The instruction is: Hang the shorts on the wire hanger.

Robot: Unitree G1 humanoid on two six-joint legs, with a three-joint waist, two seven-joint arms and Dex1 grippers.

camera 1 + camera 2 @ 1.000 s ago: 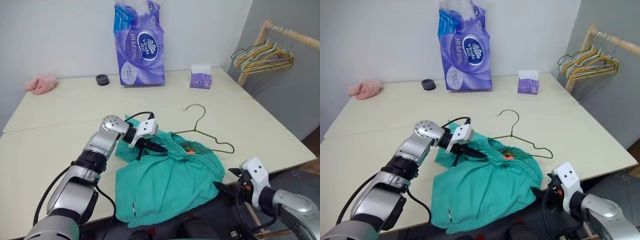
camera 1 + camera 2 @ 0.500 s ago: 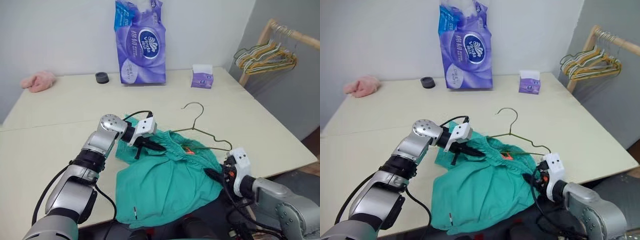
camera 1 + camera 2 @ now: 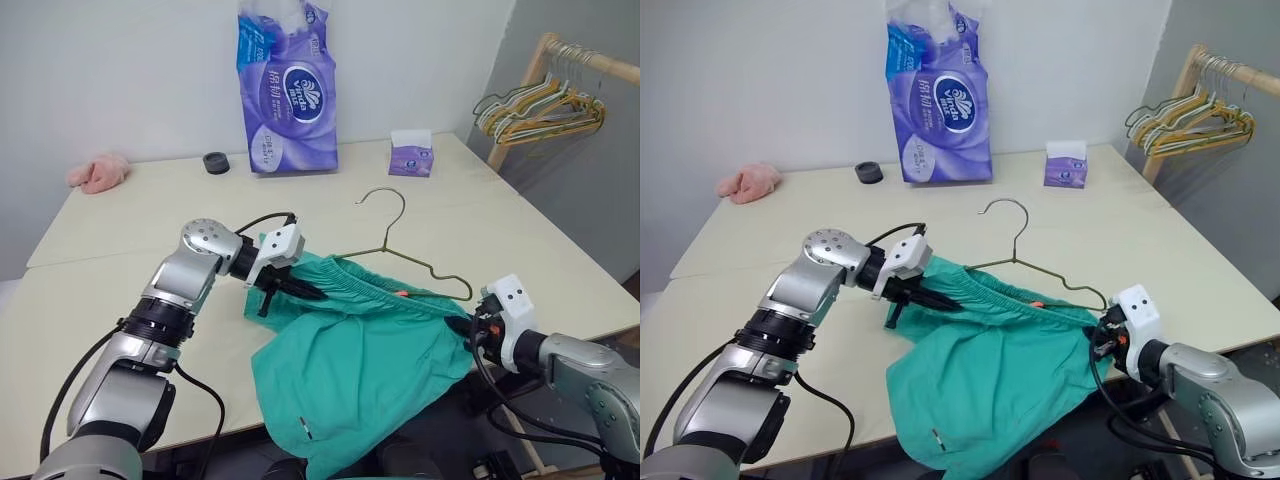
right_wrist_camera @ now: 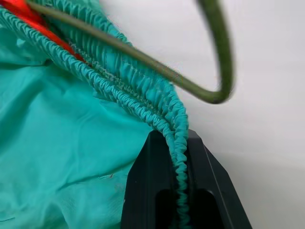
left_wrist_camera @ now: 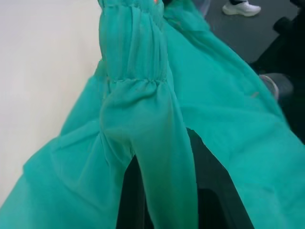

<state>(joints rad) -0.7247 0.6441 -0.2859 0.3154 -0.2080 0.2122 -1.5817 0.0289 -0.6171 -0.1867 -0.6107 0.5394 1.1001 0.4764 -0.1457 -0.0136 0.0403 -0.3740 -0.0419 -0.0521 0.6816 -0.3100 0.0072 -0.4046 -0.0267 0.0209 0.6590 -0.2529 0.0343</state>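
Shorts (image 3: 370, 345) stretched between left end effector (image 3: 300, 290) and right end effector (image 3: 462, 327), both clamped on waistband.

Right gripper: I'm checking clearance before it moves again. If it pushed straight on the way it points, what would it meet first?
The right gripper is already shut on the shorts waistband; pushing on, it would likely meet the wire hanger just ahead, though depth is unclear.
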